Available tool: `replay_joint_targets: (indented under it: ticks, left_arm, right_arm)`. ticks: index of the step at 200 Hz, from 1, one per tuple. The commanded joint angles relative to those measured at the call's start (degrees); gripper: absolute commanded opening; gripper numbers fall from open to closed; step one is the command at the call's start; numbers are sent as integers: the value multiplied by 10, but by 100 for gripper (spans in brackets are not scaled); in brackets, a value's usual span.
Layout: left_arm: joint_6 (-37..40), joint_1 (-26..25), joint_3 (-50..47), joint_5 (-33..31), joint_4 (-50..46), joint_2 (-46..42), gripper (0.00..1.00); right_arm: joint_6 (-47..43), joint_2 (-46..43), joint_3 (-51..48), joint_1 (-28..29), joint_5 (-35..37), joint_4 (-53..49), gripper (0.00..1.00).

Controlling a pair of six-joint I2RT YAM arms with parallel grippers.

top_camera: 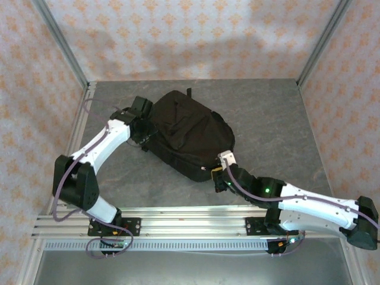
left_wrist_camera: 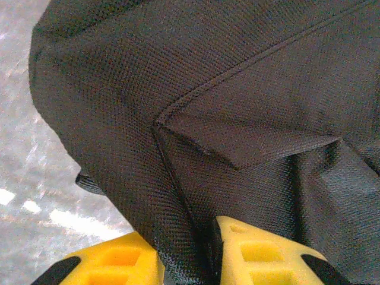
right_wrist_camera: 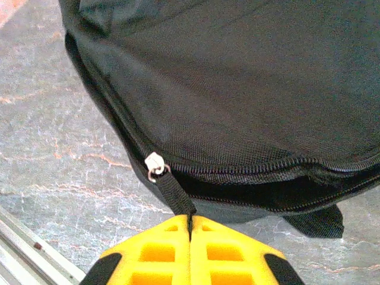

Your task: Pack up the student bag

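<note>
Black student bag (top_camera: pixel 187 133) laid flat at table (top_camera: pixel 279 119) centre. Fabric fold at its 10 o'clock pinched by left gripper (left_wrist_camera: pixel 187 255). Zip pull tab (right_wrist_camera: pixel 177 196) at 5 o'clock clamped by right gripper (right_wrist_camera: pixel 190 237), fingers pressed together. Zip gap open beside slider (right_wrist_camera: pixel 154 165); contents hidden; closure judged outstanding.

Student bag (top_camera: pixel 184 133) sprawls across the middle of the counter (top_camera: pixel 279 113) — the main obstacle. My left tool (top_camera: pixel 141 119) is jammed against its far-left side, fabric pinched between the fingers (left_wrist_camera: pixel 261 249); no gap there. My right tool (top_camera: pixel 221 170) is clamped on the zip pull (right_wrist_camera: pixel 175 193) at the near edge. The zip mouth (right_wrist_camera: pixel 261 189) gapes only a narrow slit. I see free counter right of the bag and beyond it — walls (top_camera: pixel 178 35) and frame posts (top_camera: pixel 62 41) hem three sides.
</note>
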Motion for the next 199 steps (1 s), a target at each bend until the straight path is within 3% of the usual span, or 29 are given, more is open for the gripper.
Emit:
replay_joint_targets:
  ticks: [1,44,113,149,169,199]
  left_arm:
    - [52,4,57,-9,-8,30,27]
    - [43,1,16,11,0,8,28]
    - [4,-8,-7,55,-51,-74,58]
    - [-51,-115,-48,35,-24,-134,60]
    - [-59,-171,-49,26,-5,-119,61]
    - [-60,-209,-30,23,6,-64,61]
  right_arm:
    - [-26,24,37,-2,12,-6,0]
    - [-47,-9,34,-1,71,-12,0]
    - [9,-10,6,-2,22,50,0]
    - [18,-11,5,-2,40,62,0]
    - [31,-16,-3,-16,34,67,0]
    - [61,-17,-12,-53,6,54,0]
